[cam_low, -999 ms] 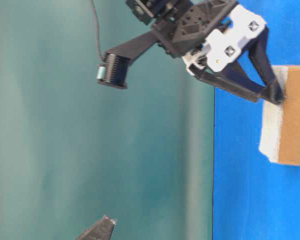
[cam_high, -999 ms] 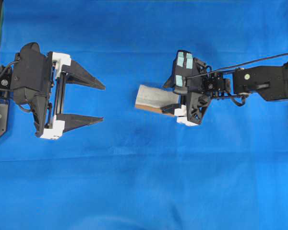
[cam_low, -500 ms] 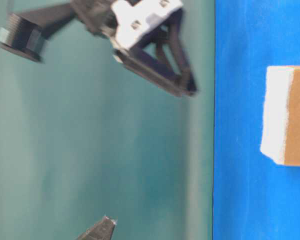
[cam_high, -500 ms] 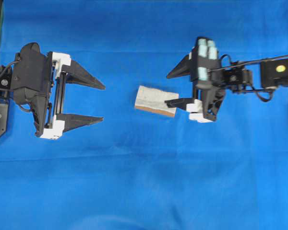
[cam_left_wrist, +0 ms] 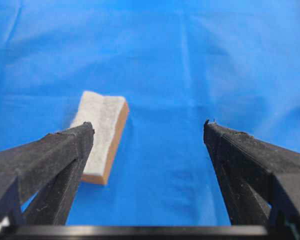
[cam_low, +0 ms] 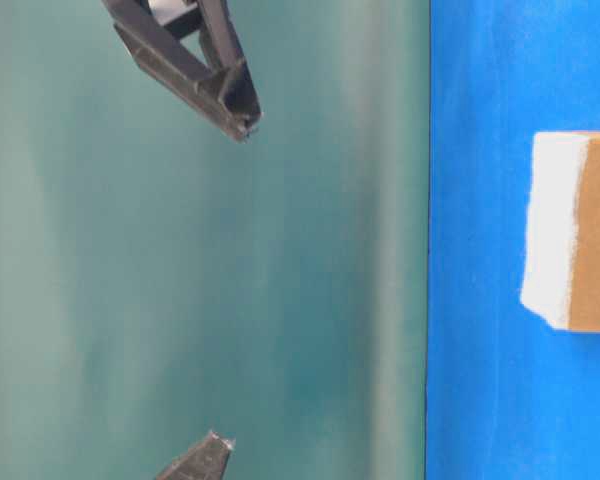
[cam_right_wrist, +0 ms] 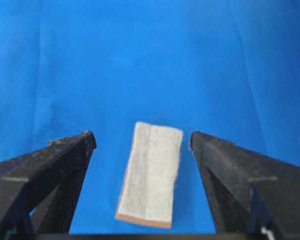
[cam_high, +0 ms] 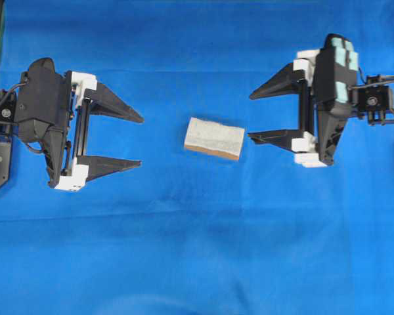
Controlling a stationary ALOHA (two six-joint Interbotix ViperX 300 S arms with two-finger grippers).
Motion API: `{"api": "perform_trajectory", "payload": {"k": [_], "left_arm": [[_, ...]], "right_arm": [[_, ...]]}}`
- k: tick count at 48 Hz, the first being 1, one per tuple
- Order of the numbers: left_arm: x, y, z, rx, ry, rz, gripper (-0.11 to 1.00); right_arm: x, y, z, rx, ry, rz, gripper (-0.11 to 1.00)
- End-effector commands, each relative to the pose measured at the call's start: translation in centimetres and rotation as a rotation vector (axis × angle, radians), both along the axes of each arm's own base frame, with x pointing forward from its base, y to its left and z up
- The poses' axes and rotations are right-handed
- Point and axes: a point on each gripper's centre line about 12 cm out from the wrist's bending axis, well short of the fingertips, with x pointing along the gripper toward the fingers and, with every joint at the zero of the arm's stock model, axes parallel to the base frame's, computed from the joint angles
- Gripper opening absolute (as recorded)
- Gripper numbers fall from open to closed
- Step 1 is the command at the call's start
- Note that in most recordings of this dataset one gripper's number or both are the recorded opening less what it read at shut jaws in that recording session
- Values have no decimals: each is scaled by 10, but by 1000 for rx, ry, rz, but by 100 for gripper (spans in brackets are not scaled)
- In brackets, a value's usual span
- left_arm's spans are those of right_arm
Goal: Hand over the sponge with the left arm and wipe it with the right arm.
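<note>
Overhead looks straight down; wrist views share the sponge [cam_high: 214,138] from opposite sides.

Bright even light, soft focus

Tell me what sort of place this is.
Most likely a robot lab test bench, not a kitchen or workshop. A plain blue cloth covers the whole surface, two black robot arms face each other with the left tool and right tool open, and a lone sponge lies between them.

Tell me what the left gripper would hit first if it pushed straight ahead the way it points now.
Probably the sponge, lying on the blue cloth ahead of the open left gripper. In its wrist view the sponge sits nearer one finger, and height is unclear.
</note>
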Motion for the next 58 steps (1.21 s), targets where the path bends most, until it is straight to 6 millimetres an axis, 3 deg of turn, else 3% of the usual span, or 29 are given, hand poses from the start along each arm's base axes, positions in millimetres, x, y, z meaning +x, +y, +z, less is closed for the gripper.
{"api": "perform_trajectory", "payload": {"k": [1,13,22,43,52,58], "left_arm": [[2,-1,6,4,-22,-4,90],[1,-1,5,1,-20,-3,90],[-3,-1,8,-4,-26,-2,90],[-52,0,22,-3,-52,-10,90],[-78,-1,22,8,-51,-21,90],[-98,0,11,7,-80,-21,90]], "right_arm": [[1,1,8,-3,-29,4,74],[3,1,7,-2,-26,4,74],[-6,0,14,-2,-44,0,74],[-85,2,37,-14,-72,-34,74],[-123,4,32,-19,-126,-39,74],[-148,5,22,-14,-172,-43,74]]}}
